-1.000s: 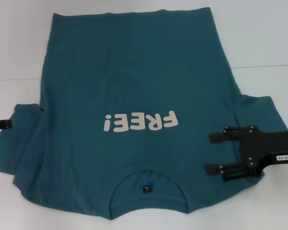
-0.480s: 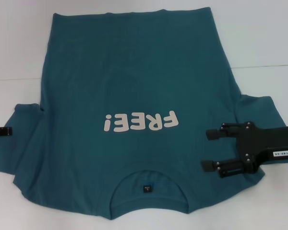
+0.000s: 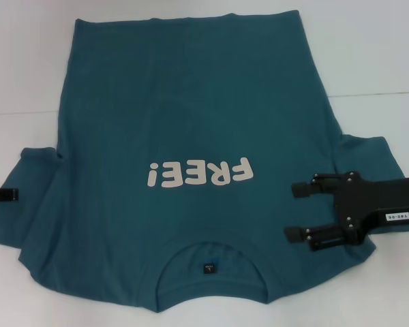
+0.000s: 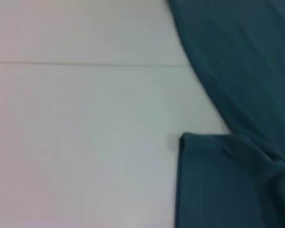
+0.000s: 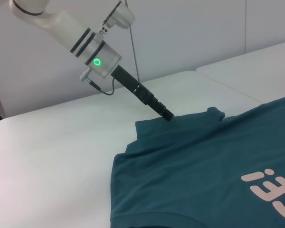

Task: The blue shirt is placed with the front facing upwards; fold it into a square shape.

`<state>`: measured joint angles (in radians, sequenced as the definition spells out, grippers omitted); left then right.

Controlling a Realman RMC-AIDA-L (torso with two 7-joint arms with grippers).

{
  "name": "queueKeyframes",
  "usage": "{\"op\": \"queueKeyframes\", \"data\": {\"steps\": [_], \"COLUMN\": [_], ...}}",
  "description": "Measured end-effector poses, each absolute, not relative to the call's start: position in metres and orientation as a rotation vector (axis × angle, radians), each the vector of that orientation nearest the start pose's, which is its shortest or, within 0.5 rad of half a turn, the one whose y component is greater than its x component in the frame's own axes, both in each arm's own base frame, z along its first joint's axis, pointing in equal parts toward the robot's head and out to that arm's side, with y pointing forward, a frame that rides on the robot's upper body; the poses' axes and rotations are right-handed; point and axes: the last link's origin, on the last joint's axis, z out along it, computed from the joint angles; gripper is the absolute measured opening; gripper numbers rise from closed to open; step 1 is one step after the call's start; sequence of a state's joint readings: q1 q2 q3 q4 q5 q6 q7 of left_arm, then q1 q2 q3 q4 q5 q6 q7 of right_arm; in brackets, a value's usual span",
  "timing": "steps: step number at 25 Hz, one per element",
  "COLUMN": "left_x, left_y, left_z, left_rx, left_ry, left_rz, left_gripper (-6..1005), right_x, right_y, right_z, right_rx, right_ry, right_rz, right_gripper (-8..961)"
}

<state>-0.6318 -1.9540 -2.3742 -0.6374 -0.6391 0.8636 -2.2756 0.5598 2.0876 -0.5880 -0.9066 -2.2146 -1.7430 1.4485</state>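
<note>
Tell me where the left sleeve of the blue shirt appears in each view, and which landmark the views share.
Head view: the left sleeve lies at the left edge, with the left gripper at its cuff.
Left wrist view: the sleeve's cuff edge fills the lower right corner.
Right wrist view: the sleeve lies at centre, with the left gripper's tip on it.
Shared landmark: the white table.
</note>
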Motion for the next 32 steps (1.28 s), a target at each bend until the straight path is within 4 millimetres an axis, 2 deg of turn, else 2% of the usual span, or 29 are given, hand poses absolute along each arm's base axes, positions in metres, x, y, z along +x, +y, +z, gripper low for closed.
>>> {"op": "queueKeyframes", "data": {"steps": [13,18,24,30,32], "left_x": [-0.346,-0.345,-0.348,-0.351,-0.353], "left_y": [0.412,0.411,0.412,0.411,0.411], "left_z": [0.058,0.057,0.065,0.07,0.07], "left_rx": [-1.972,-1.98,-1.935,-1.897,-1.886], "left_ry": [-1.297,-1.292,-1.293,-1.332,-1.357], "left_rz": [-0.006,0.011,-0.015,-0.055,-0.062], "left_gripper": [829,736,625,425,459], "right_x": [0.249,0.248,0.248,0.248,0.248], "right_y": [0.332,0.332,0.332,0.332,0.332], "right_z": [0.035,0.033,0.033,0.033,0.032], "right_rx": [-2.849,-2.857,-2.857,-2.86,-2.861], "right_ry": [0.462,0.458,0.468,0.477,0.478], "right_rz": [0.477,0.468,0.469,0.468,0.467], "right_gripper": [938,939,939,938,938]}}
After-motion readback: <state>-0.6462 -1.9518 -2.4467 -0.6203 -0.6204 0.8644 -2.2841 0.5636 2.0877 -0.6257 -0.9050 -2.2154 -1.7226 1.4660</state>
